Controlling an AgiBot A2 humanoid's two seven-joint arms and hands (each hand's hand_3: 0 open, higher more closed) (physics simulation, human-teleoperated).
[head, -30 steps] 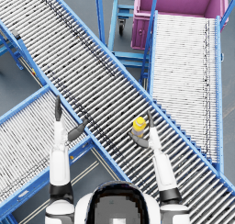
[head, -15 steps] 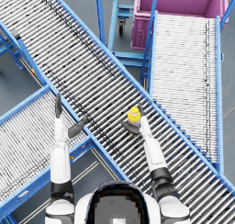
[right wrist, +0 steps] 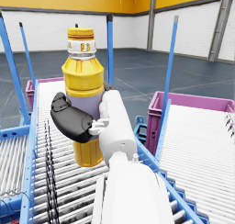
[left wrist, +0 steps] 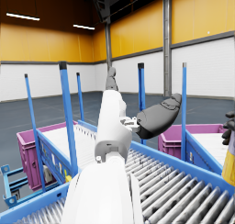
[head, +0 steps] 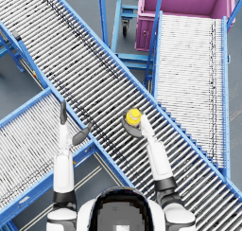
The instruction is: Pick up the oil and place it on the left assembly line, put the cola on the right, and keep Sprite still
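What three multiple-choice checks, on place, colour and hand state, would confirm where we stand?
1. Where is the oil bottle? A on the floor; B in the right hand, at the middle conveyor; C lying flat, unheld.
2. The crate's colour? A pink; B green; C grey.
3. The left hand is? A holding a can; B pressing rollers; C empty, fingers apart.
B: the right wrist view shows it gripped. A: pink walls in the head view. C: the left wrist view shows nothing in it.
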